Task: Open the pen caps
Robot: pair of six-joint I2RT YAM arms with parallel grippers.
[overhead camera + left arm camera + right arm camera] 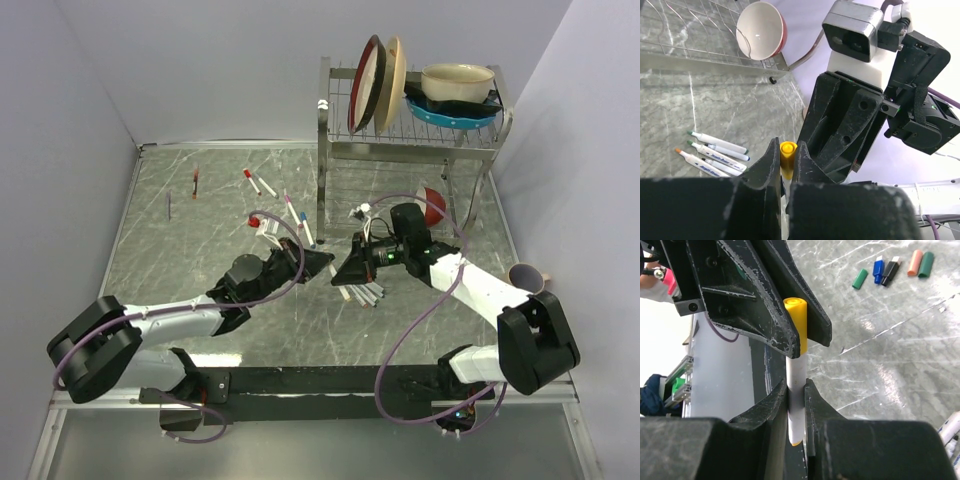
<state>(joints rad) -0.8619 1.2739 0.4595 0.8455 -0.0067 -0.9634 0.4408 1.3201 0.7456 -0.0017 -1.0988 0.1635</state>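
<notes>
Both grippers meet above the middle of the table and hold one white marker pen between them. My left gripper (320, 262) (786, 161) is shut on its yellow pen cap (788, 152) (798, 320). My right gripper (350, 268) (796, 405) is shut on the white pen barrel (795, 385). The cap still sits on the barrel. Loose pen caps lie on the table: green (859, 278), blue (877, 271), black (890, 271), orange (915, 262), dark green (926, 264). Several uncapped pens (715, 152) (362, 293) lie below the grippers.
Capped pens lie at the back of the table (260, 183), (195, 182), (297, 218). A dish rack (335, 150) with plates and bowls stands at the back right. A red bowl (432, 203) (761, 30) lies under it. A pink cup (527, 277) is at the right edge.
</notes>
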